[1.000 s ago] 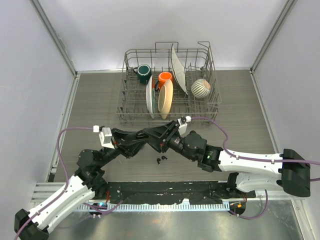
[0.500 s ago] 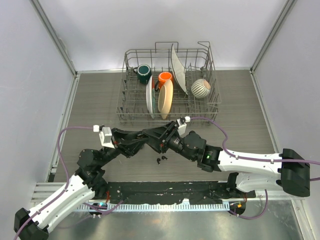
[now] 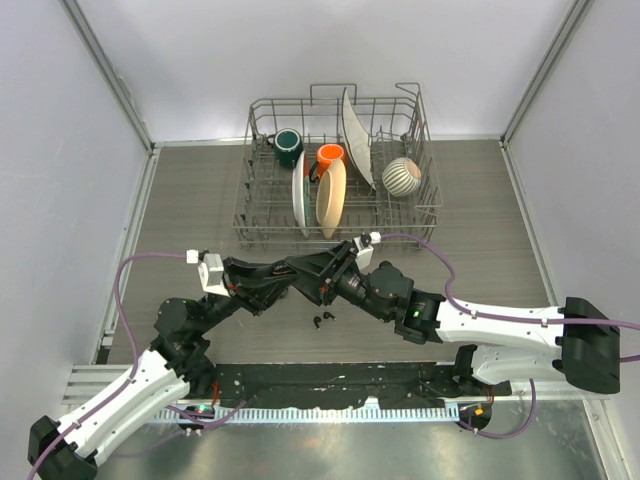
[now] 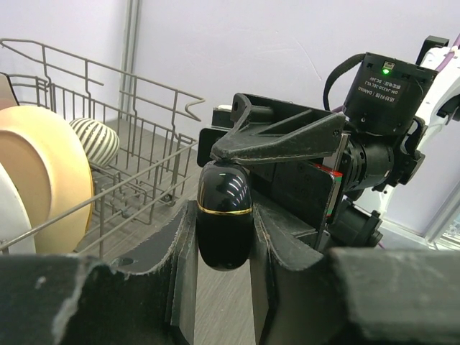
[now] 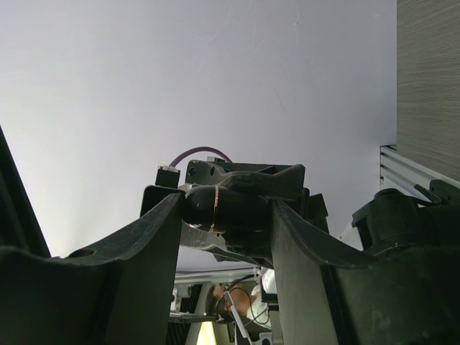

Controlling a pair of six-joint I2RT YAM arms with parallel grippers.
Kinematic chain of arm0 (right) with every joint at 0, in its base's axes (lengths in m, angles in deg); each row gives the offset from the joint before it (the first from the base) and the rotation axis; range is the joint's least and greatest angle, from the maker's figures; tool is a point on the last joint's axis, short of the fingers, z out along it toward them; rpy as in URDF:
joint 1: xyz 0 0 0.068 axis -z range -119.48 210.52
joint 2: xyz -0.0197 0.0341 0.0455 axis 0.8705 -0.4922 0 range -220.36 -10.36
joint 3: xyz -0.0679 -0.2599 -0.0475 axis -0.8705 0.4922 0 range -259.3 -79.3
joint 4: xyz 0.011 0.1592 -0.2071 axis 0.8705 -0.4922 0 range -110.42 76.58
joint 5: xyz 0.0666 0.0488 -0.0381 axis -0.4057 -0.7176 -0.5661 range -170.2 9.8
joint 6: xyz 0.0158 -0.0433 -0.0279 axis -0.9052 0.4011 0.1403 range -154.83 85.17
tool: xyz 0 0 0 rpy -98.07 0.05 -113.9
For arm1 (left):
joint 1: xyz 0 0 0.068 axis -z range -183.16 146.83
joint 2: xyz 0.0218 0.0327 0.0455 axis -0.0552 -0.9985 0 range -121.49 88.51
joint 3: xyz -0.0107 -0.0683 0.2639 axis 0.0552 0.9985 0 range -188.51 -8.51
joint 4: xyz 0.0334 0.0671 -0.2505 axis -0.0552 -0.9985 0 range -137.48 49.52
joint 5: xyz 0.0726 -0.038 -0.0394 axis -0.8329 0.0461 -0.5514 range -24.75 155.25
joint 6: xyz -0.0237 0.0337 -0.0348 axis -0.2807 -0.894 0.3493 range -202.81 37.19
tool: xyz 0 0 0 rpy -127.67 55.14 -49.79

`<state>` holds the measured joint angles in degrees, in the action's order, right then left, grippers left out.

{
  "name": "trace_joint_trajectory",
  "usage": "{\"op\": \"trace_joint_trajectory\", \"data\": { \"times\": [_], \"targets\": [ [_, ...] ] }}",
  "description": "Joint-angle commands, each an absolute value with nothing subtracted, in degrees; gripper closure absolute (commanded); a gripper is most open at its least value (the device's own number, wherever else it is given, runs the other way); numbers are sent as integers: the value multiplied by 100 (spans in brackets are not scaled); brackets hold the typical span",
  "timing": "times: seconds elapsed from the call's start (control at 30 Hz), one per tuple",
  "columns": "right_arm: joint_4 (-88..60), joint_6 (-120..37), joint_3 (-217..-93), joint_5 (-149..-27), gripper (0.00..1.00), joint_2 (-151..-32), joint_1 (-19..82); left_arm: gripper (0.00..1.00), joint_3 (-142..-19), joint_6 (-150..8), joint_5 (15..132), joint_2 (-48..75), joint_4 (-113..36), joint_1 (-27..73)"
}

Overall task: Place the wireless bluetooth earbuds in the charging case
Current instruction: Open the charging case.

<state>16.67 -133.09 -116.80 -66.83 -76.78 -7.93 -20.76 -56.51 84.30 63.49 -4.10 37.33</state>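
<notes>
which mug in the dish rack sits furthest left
The dark green mug, in the back left corner of the dish rack; the orange mug sits to its right.

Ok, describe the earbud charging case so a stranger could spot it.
In front of the wire dish rack, the left gripper and right gripper meet above the wood-grain table. Held between them is a glossy black egg-shaped case with a thin gold band around it, unlike the tiny black earbuds lying below.

White shells and black joints make up the left arm [image 3: 125,392] and right arm [image 3: 510,325]; purple cables [image 3: 150,259] trail both (a green light [image 4: 388,70] glows). The left gripper [image 4: 224,230] has matte black, rough-edged fingers [image 4: 185,266].
</notes>
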Motion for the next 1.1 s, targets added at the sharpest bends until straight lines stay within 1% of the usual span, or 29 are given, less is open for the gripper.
{"op": "trace_joint_trajectory", "data": {
  "times": [0.0,0.1,0.13,0.23,0.27,0.3,0.4,0.5,0.53,0.6,0.63,0.67,0.77,0.87,1.07],
  "targets": [
    [1928,-13327,-11876,-6675,99,-7707,-795,88,-2143,-5733,8449,6328,-172,3744],
    [1928,-13335,-11876,-6710,99,-7725,-795,100,-2134,-5803,8467,6346,-128,3744],
    [1910,-13344,-11868,-6702,98,-7725,-795,100,-2126,-5812,8441,6354,-120,3744],
    [1761,-13257,-11876,-6684,89,-7699,-795,100,-2038,-5838,8414,6442,-23,3744],
    [1682,-13221,-11876,-6693,83,-7690,-795,100,-2029,-5838,8423,6460,3,3744],
    [1638,-13195,-11876,-6658,64,-7629,-795,100,-2003,-5838,8432,6512,4,3744],
    [1226,-12713,-11929,-6483,43,-7444,-751,100,-1906,-5856,8563,6574,73,3744],
    [523,-11774,-12026,-6254,35,-6988,-672,100,-1810,-5856,8713,6609,152,3744],
    [339,-11223,-12061,-6018,33,-6673,-672,100,-1774,-5856,8783,6653,179,3744],
    [-154,-10675,-12087,-5806,32,-6347,-681,100,-1626,-5917,8827,6697,301,3744],
    [-234,-10350,-12122,-5761,32,-6110,-672,100,-1537,-5961,8862,6758,598,3744],
    [-408,-9616,-12149,-5787,32,-5977,-672,100,-1441,-6057,8845,6802,793,3744],
    [-1083,-8577,-12429,-5998,32,-5757,-681,100,-1107,-6128,8583,7004,1347,3744],
    [-1831,-8090,-12834,-6296,32,-5800,-672,100,-957,-6119,8459,7180,1480,3744],
    [-1991,-7500,-13212,-7113,32,-6151,-672,100,-622,-5829,8309,7198,2175,3744]
  ]
}}
